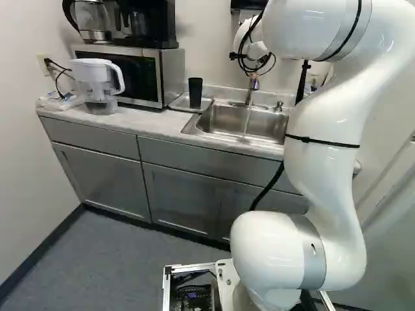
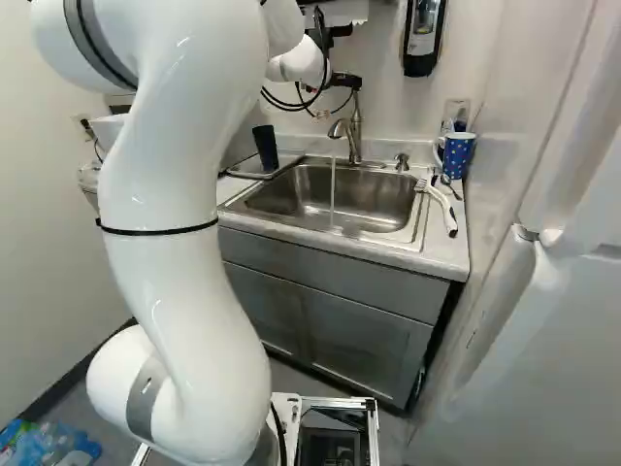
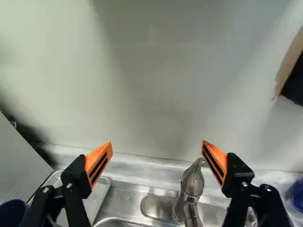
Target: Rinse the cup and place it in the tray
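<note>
The gripper [image 2: 346, 82] hangs beside the top of the faucet, above the back of the sink [image 2: 412, 199]. In the wrist view the gripper [image 3: 156, 144] stands wide open, nothing between its orange pads. A dark cup [image 1: 195, 92] stands on the metal tray [image 1: 176, 103] left of the sink, well away from the fingers; part of the cup [image 3: 12, 213] shows beyond one finger, by the tray [image 3: 105, 188]. The faucet [image 3: 193, 184] is under the gripper, nearer one finger. A thin stream of water [image 2: 333, 189] runs from it into the sink.
A microwave [image 1: 139, 76] and a water pitcher [image 1: 97, 84] stand left of the tray. Right of the sink are a blue dotted mug [image 2: 458, 155] and a white-handled brush [image 2: 441, 206]. A soap dispenser [image 2: 424, 34] hangs on the wall, close behind the gripper's side of the counter.
</note>
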Controlling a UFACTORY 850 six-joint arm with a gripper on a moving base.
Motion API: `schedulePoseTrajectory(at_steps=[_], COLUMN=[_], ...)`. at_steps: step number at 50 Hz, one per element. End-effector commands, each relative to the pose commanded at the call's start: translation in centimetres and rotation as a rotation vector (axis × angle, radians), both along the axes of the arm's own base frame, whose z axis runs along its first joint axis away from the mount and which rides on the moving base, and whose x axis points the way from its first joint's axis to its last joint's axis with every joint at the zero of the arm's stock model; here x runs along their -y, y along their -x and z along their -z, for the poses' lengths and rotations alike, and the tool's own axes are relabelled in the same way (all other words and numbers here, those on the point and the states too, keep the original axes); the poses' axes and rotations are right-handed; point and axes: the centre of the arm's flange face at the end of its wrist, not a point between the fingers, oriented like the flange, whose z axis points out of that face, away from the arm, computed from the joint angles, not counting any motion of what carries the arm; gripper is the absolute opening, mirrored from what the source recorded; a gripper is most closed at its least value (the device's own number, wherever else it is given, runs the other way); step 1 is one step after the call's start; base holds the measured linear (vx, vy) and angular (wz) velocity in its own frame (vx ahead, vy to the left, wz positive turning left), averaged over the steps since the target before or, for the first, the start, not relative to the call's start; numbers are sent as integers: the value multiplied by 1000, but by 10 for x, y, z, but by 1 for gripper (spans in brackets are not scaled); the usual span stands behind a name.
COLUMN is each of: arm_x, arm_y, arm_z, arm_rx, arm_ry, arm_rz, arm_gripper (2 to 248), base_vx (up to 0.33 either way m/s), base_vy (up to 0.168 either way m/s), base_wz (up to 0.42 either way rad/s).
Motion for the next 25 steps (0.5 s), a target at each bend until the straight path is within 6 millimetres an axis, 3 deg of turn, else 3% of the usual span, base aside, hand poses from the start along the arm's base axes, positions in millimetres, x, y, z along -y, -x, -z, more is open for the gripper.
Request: schedulePoseTrajectory(at_steps=[25], arm_x=[-6], arm_y=[16], arm_z=[4], arm_rx=[-70], arm_ry=[-13], arm_rz=[-5], arm_gripper=[247], base_vx=[0], base_vy=[0], base_wz=[0])
